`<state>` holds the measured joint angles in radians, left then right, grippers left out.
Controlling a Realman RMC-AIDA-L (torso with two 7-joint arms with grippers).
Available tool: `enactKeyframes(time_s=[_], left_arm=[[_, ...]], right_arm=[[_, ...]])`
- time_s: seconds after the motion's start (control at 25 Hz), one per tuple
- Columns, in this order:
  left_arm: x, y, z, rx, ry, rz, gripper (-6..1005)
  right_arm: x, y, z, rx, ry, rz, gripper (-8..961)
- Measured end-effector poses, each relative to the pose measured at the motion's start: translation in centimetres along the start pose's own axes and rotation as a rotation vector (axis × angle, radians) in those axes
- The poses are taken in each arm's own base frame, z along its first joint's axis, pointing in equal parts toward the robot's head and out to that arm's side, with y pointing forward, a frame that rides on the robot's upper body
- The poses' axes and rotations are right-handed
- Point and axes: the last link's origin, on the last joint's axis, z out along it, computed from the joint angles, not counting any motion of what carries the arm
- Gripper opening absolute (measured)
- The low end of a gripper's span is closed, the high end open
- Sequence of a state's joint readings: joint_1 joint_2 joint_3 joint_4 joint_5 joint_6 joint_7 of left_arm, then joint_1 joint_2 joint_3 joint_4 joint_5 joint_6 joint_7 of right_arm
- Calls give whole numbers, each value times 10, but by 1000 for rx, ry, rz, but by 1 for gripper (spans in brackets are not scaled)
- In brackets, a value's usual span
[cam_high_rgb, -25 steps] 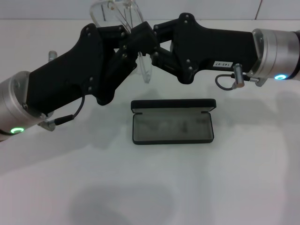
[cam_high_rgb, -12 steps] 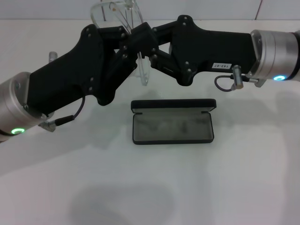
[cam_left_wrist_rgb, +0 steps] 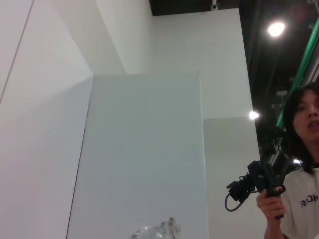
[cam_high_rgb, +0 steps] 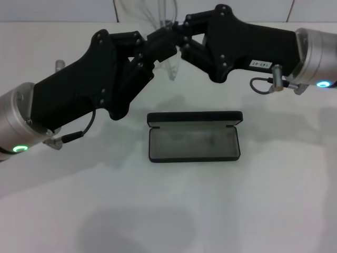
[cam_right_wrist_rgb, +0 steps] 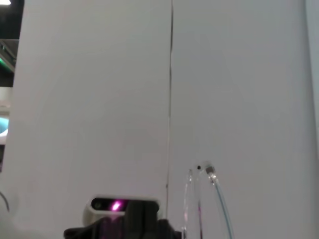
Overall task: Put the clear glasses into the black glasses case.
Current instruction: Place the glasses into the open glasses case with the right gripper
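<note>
The clear glasses (cam_high_rgb: 170, 67) hang in the air above the far side of the table, their lens reaching the top edge of the head view. My right gripper (cam_high_rgb: 181, 37) comes in from the right and is shut on them; the right wrist view shows their thin clear arms (cam_right_wrist_rgb: 217, 199) rising close by. My left gripper (cam_high_rgb: 163, 46) reaches up from the lower left and meets the glasses at the same spot; a bit of clear frame (cam_left_wrist_rgb: 158, 231) shows in the left wrist view. The black glasses case (cam_high_rgb: 194, 156) lies open on the table below, grey lining up.
The white table (cam_high_rgb: 174, 211) stretches out in front of the case. A white wall stands behind. In the left wrist view a person (cam_left_wrist_rgb: 301, 149) stands close by with a black device in hand.
My right gripper has risen and shifted right, and the glasses have gone up with it. The left arm and the case have stayed put.
</note>
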<state>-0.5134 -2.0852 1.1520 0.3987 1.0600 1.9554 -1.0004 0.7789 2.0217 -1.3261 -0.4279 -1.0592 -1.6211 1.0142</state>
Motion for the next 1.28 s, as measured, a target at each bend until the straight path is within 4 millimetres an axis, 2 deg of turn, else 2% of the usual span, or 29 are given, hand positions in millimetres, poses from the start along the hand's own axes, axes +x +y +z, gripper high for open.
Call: enactKeyframes(time_s=[1.28], left_arm=[[-3,-5,1,34,-12,3,44]], right_arm=[[-1,2,1,-17,-3,-2,66]])
